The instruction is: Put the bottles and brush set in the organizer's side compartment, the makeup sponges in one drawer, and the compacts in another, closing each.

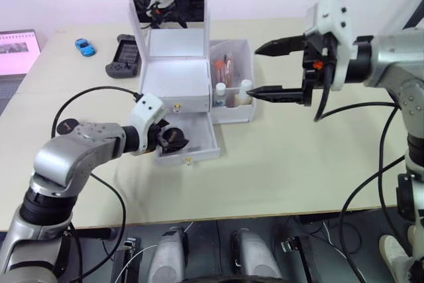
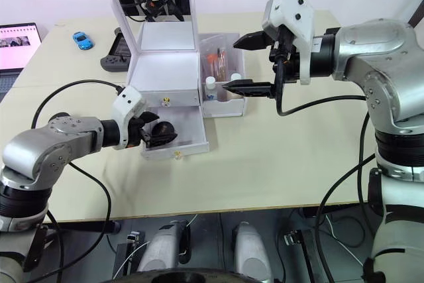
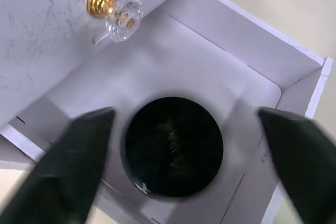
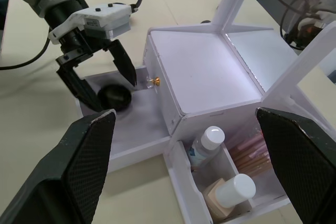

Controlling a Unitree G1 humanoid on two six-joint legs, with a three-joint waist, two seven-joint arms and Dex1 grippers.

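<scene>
The white organizer (image 1: 173, 84) stands with its mirror lid up, its upper drawer shut and its lower drawer (image 1: 199, 140) pulled out. One black compact (image 3: 173, 145) lies flat in that open drawer. My left gripper (image 1: 173, 140) hangs just over it, open, its fingers (image 3: 73, 166) on either side and clear of the disc. In the side compartment (image 1: 246, 51) stand the clear bottle (image 4: 203, 145) and the beige bottle (image 4: 226, 195), with the brush set (image 1: 225, 71) behind them. My right gripper (image 1: 257, 71) is open and empty, just right of that compartment. The makeup sponges are hidden.
A blue toy car (image 1: 85, 47), a black handheld controller (image 1: 124, 56) and a laptop with a pink screen (image 1: 16, 51) lie at the back left. A black cable (image 1: 86, 94) loops over the table left of the organizer. Bare tabletop (image 1: 298, 164) stretches in front and to the right.
</scene>
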